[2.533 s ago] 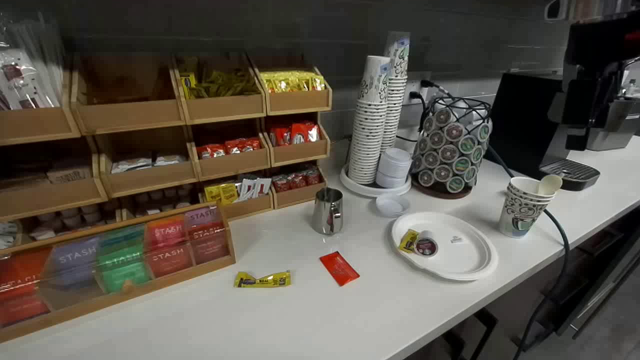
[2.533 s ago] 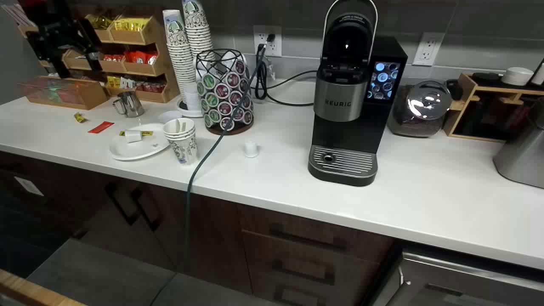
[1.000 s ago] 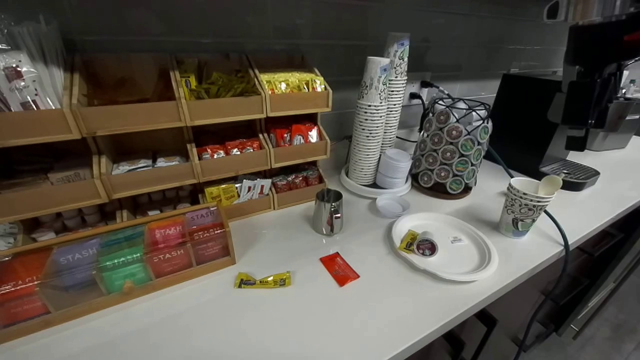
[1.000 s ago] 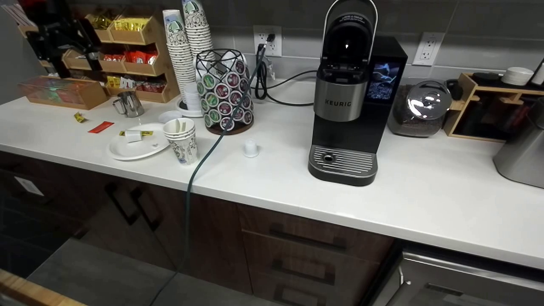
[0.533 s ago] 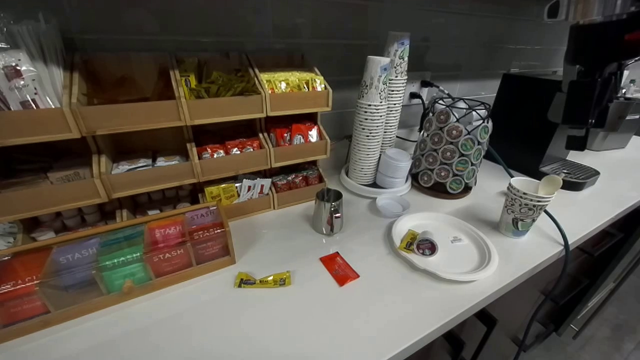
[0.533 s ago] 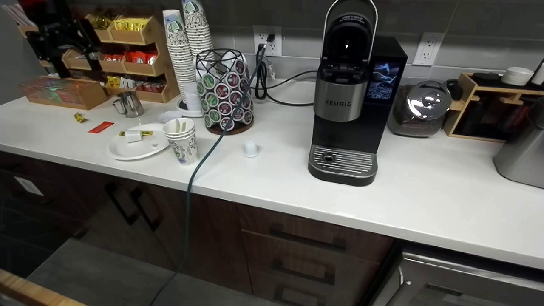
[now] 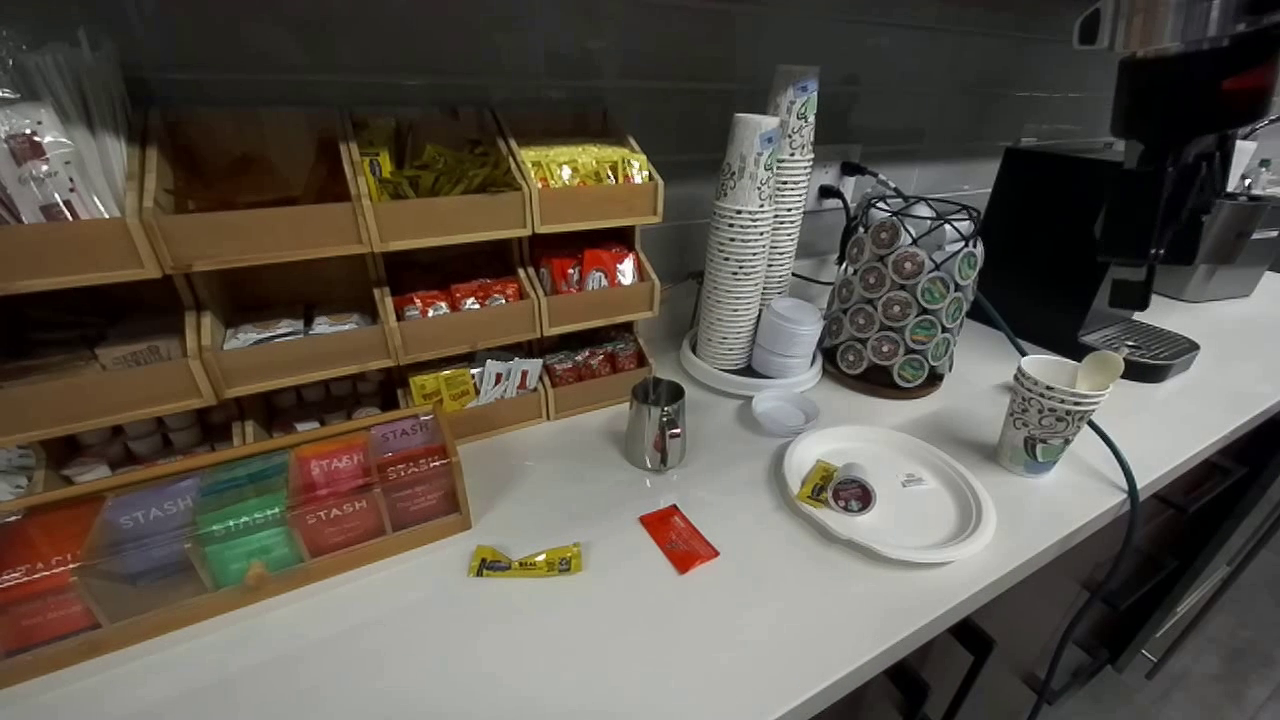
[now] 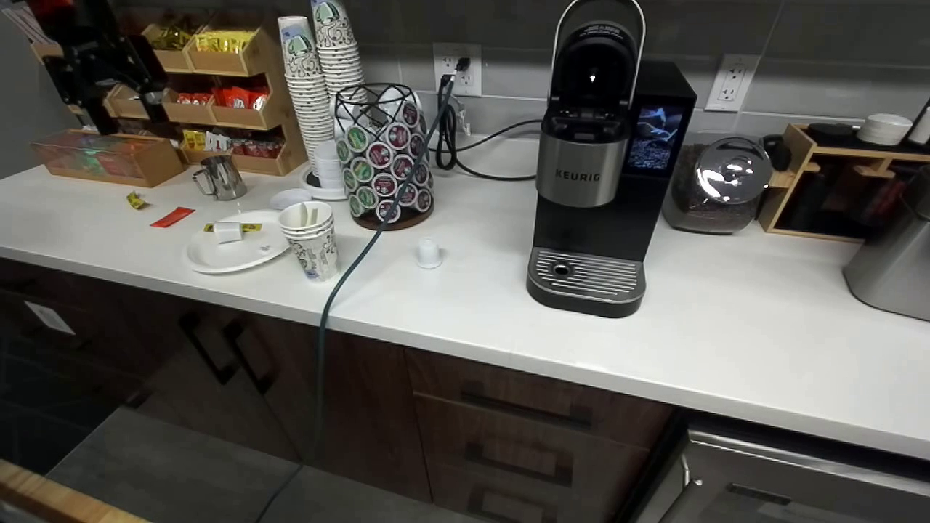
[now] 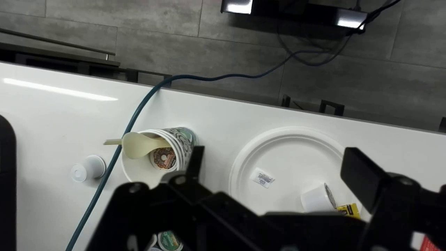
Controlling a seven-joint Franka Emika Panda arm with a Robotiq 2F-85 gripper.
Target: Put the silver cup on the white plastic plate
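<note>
The silver cup stands upright on the counter in front of the wooden bins; it also shows in an exterior view with its handle, and is out of view in the wrist view. The white plastic plate lies to its right, also seen in an exterior view and the wrist view. A coffee pod, a yellow packet and a small white label lie on it. My gripper is open and empty, above the counter; it shows in both exterior views.
Stacked patterned paper cups with a spoon stand beside the plate. A red packet and a yellow packet lie before the cup. Tall cup stacks, a pod rack and a cable are near.
My gripper has shifted slightly, to the left in one exterior view. The cup and the plate have not moved.
</note>
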